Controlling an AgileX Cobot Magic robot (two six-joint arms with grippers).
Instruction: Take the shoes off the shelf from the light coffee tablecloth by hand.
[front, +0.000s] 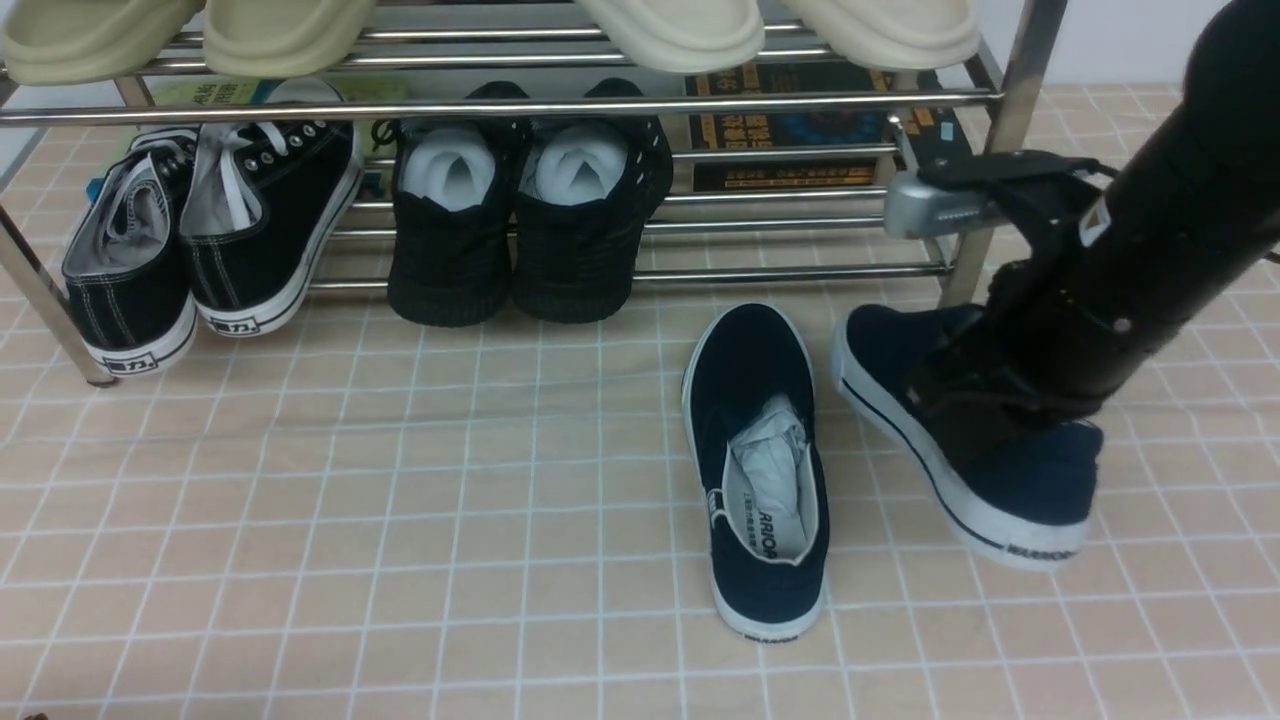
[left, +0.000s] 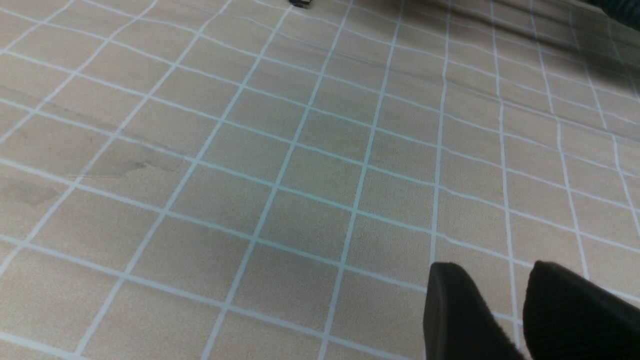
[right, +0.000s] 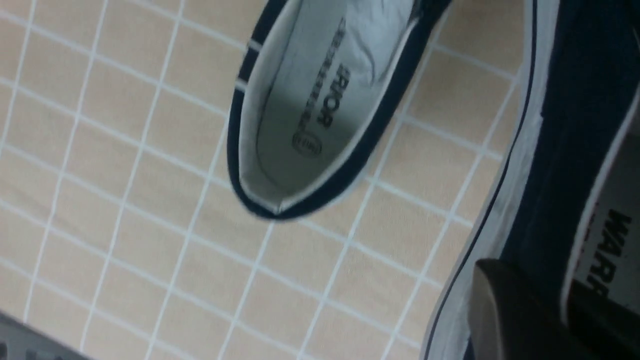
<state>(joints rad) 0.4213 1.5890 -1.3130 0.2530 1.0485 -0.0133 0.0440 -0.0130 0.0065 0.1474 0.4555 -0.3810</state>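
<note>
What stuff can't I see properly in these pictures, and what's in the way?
- The inside of the navy shoe in the right gripper: the arm covers it in the front view.
- That shoe's toe and heel: cut off by the right wrist view's edges.
- The cream shoes' far ends: cut off by the front view's top edge.
- The dark thing at the left wrist view's top edge: cut off, too little shows to name it.

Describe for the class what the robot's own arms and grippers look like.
The right arm is black and thick, with a small white patch near the wrist. A silver-grey, round-edged block sits on a black bracket there. The left gripper shows two dark, tapering fingers; the right gripper has dark grey-black ones.
</note>
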